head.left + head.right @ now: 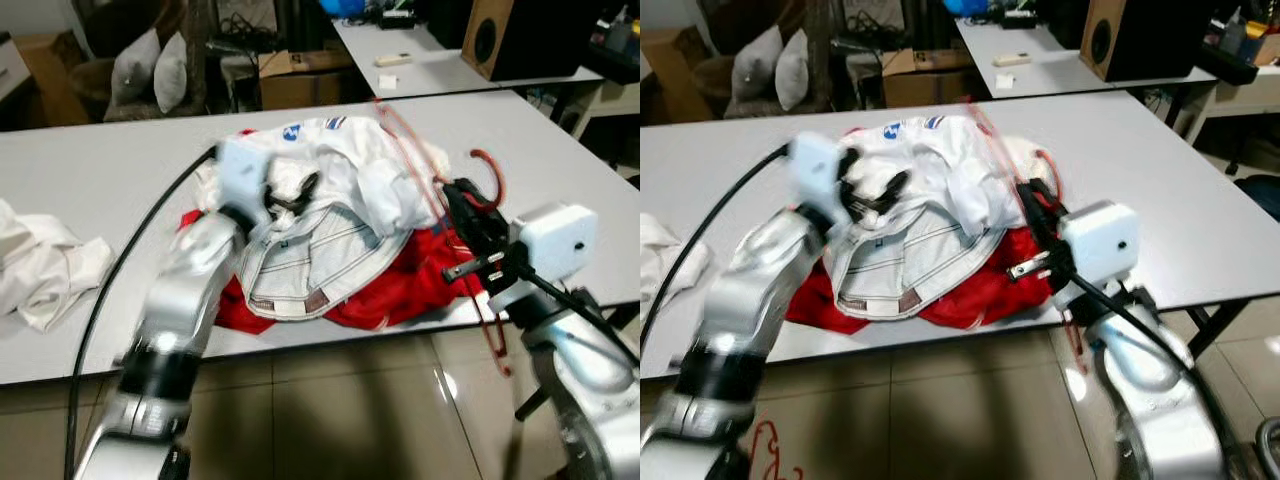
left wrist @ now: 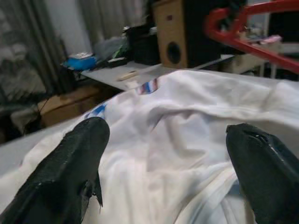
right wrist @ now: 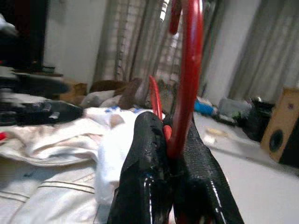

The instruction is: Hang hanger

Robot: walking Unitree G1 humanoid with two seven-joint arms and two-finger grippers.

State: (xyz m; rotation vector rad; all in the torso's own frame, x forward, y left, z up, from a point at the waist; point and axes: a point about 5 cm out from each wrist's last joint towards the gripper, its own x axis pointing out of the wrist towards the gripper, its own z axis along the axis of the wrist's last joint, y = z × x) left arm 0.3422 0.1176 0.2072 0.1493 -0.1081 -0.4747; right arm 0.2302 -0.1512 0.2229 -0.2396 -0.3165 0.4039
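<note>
From my head cameras I looked down on a grey table [image 1: 90, 170] with a heap of clothing near its front edge: a white garment [image 1: 330, 190] lay on top of a red garment [image 1: 400, 285]. My left gripper [image 1: 290, 197] reached over the white garment, its black fingers spread apart on the cloth. My right gripper [image 1: 468, 215] sat at the right side of the heap, closed on the red hanger [image 1: 487, 170], whose hook curved up just beyond my fingers while one thin arm of it ran back across the white garment and another ran down past the table edge. A crumpled white cloth [image 1: 45, 265] lay well apart at the far left of the table. Behind stood a second table [image 1: 440, 65] carrying a wooden speaker [image 1: 495, 35], with grey cushions [image 1: 150, 65] farther left.

Through my left wrist camera, my two fingertips [image 2: 77, 163] stood wide apart with the white garment [image 2: 182, 135] between and beneath them, gripping nothing. The red hanger [image 2: 243, 28] showed above it, and the speaker [image 2: 170, 35] beyond.

Through my right wrist camera, my fingers [image 3: 149, 172] were pinched tight on the hanger's [image 3: 187, 84] red rod, which rose straight up from between them. The white garment [image 3: 60, 140] lay beside them.
</note>
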